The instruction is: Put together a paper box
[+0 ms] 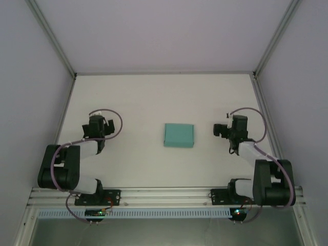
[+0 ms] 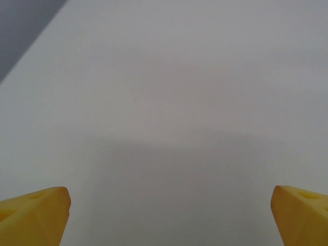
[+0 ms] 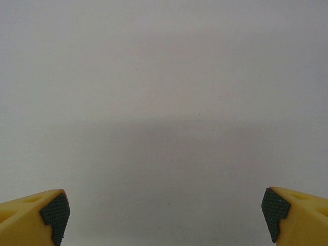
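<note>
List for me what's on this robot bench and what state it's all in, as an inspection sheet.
Surface: white table, no marks seen.
Job's things: teal box, looks folded shut, lying flat mid-table between the arms, untouched.
Clutter: nothing seen.
Grippers: left gripper and right gripper both open, holding nothing.
Cables: cable loops at each wrist, apart from the box.
Surroundings: pale walls, metal frame.

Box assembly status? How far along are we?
Looks done: the paper box lies mid-table as a closed flat rectangle, with no loose flaps visible from above. In hand: nothing. The left hand and right hand are open and empty over the table, one either side of the box. Remaining: nothing obvious.
</note>
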Robot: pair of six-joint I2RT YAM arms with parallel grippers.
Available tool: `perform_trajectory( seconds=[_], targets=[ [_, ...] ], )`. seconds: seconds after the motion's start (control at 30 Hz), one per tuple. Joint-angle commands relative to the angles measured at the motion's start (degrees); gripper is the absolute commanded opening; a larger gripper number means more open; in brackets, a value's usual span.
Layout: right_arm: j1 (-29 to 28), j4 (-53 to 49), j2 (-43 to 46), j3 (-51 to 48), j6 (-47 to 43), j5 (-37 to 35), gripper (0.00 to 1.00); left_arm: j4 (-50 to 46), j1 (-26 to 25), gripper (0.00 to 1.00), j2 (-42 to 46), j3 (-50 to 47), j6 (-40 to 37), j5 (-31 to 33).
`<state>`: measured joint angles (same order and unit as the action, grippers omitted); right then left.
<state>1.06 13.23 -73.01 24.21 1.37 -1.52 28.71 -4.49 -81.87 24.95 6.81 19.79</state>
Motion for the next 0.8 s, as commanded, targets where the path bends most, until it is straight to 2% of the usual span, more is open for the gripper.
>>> perform_trajectory(
  seconds=[0.0,0.07,0.1,0.13,0.17,0.2,0.23,0.3,0.37,0.43,0.47,0.53,0.57,0.6,0.63,0.7,0.77],
  targets=[
    [0.43,14.12,-1.23,-0.97,1.65,-0.71,0.99,11.14,0.4,1.0,1.22,-0.77,-2.83,2.05],
    [0.17,22.56,-2.35,-3.32,0.18,0.0,0.99,17.89,0.49,0.99,1.66,-3.86,-4.7,1.78],
    [0.11,29.18,-3.23,-5.28,-0.33,1.36,0.99,24.59,0.87,1.0,0.78,-6.47,-4.97,1.45],
    [0.01,34.8,-4.61,-6.6,-1.19,2.35,0.99,27.22,1.72,1.0,-0.45,-7.92,-3.96,0.16],
    [-0.61,37.89,-6.21,-7.15,-1.22,1.27,0.99,32.86,2.45,0.99,-2.39,-9.26,-4.29,-0.82],
    [-0.78,38.88,-8.4,-6.96,-1.55,0.68,0.99,32.9,2.6,0.99,-2.48,-9.29,-4.28,-1.53],
    [-0.77,40.64,-11.08,-6.82,-2.0,1.24,0.99,27.72,2.67,0.99,-0.92,-8.23,-3.71,-2.63],
    [-1.3,48.82,-18.23,-6.61,-0.46,2.85,0.99,29.71,3.12,1.0,-2.76,-7.62,-4.21,-3.37],
    [0.17,33.39,-13.4,-2.94,0.06,0.36,0.99,22.7,3.29,0.99,-2.91,-4.25,-4.11,-5.28],
    [0.41,40.49,-16.2,-3.78,1.01,-0.06,0.99,19.35,3.57,0.99,-5.17,-0.93,-4.61,-6.27],
    [-0.06,39.15,-15.95,-3.68,0.97,2.06,0.99,19.21,3.9,0.99,-4.36,-1.64,-4.26,-7.48],
    [-0.2,36.91,-15.43,-2.59,-0.91,1.12,0.99,23.51,4.72,0.99,-4.83,-4.24,-3.76,-9.61],
    [-0.48,37.68,-15.88,-2.91,-0.42,1.21,1.0,32.73,4.93,0.99,-7.86,-6.68,-4.3,-9.05],
    [-0.57,38.1,-15.85,-3.02,-0.3,1.2,0.99,33.57,4.93,0.99,-7.71,-7.21,-4.35,-9.61],
    [-0.6,37.53,-15.68,-2.94,-0.29,0.76,0.99,26.64,5.13,0.99,-5.28,-5.97,-3.32,-9.88],
    [-0.79,38.31,-15.76,-3.16,-0.54,0.14,0.99,32.17,5.37,0.99,-7.49,-6.7,-3.84,-9.76],
    [-0.92,38.24,-15.76,-3.18,-0.5,0.1,0.99,26.25,5.35,0.99,-5.65,-5.43,-3.21,-9.92]
  ],
)
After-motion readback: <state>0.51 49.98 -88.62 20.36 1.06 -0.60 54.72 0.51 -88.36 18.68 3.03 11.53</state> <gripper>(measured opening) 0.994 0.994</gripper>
